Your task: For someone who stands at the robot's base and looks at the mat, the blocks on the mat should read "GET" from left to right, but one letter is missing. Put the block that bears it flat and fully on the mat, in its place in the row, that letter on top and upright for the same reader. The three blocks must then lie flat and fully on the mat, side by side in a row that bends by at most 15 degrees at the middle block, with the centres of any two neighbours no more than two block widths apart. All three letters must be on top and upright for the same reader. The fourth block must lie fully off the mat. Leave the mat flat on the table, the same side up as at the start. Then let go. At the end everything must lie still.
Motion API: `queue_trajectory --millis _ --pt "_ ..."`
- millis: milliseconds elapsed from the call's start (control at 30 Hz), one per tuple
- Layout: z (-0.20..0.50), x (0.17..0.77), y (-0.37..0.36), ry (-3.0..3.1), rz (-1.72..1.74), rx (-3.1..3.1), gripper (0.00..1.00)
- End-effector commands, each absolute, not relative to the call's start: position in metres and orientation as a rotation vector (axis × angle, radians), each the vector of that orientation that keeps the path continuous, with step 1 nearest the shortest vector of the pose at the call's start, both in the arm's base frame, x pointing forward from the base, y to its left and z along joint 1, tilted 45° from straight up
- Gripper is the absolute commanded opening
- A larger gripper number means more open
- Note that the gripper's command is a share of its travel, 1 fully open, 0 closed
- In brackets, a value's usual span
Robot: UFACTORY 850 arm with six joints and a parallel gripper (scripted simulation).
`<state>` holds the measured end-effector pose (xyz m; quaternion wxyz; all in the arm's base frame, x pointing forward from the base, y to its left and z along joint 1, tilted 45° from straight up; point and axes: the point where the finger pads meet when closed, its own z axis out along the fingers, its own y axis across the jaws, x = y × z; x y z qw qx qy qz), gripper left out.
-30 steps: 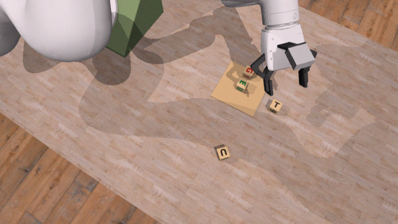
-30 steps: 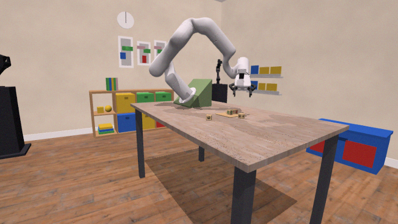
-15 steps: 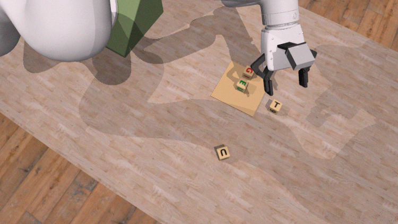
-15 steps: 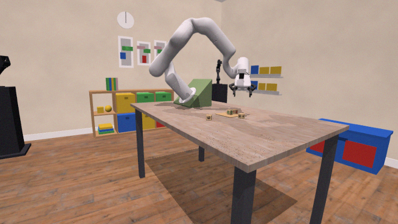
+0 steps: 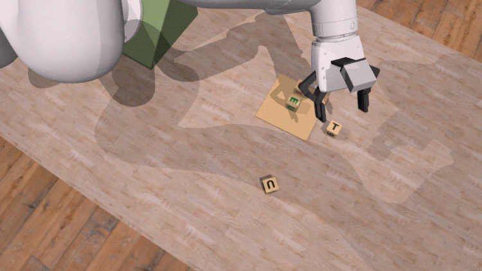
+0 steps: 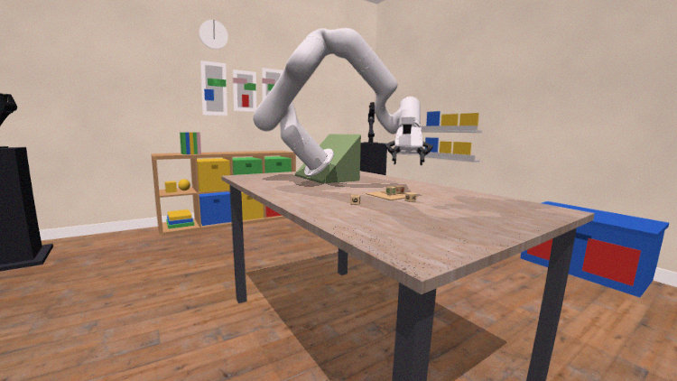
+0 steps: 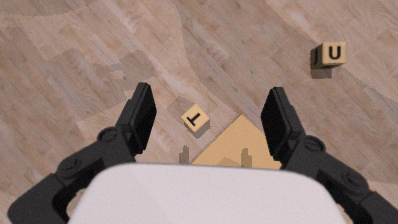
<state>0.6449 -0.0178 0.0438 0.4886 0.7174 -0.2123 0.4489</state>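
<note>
A tan mat (image 5: 271, 116) (image 6: 376, 194) (image 7: 234, 141) lies on the table. On it stand a block with a green E (image 5: 293, 102) (image 6: 391, 190) and a block with a red letter (image 5: 299, 88) (image 6: 401, 189), which is partly hidden behind a finger. The T block (image 5: 333, 128) (image 6: 411, 196) (image 7: 195, 118) lies on the table just off the mat's corner, T on top. The U block (image 5: 270, 184) (image 6: 355, 199) (image 7: 333, 53) lies farther off on the table. My gripper (image 5: 342, 112) (image 6: 408, 158) (image 7: 208, 99) is open and empty. It hangs well above the T block and the mat's edge.
The arm's green wedge base (image 5: 158, 30) (image 6: 340, 158) stands at the back of the table. The arm's big links fill the upper left of the top view. Shelves and boxes stand around the room, away from the table.
</note>
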Motion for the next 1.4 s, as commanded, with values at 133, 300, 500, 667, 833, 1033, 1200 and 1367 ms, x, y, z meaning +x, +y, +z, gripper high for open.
queue_trajectory --millis 133,300,500,667,833,1033,1200,1367 --pt "0.113 0.621 -0.080 -0.517 1.096 1.742 1.00" --pt "0.149 0.597 -0.114 -0.517 1.095 1.743 1.00" --pt "0.172 0.576 -0.138 -0.518 1.094 1.745 1.00" --pt "0.173 0.575 -0.139 -0.518 1.094 1.745 1.00" --pt "0.173 0.575 -0.139 -0.518 1.094 1.745 1.00" --pt "0.173 0.575 -0.139 -0.518 1.094 1.745 1.00" --pt "0.173 0.575 -0.139 -0.518 1.094 1.745 1.00" --pt "0.173 0.575 -0.139 -0.518 1.094 1.745 1.00"
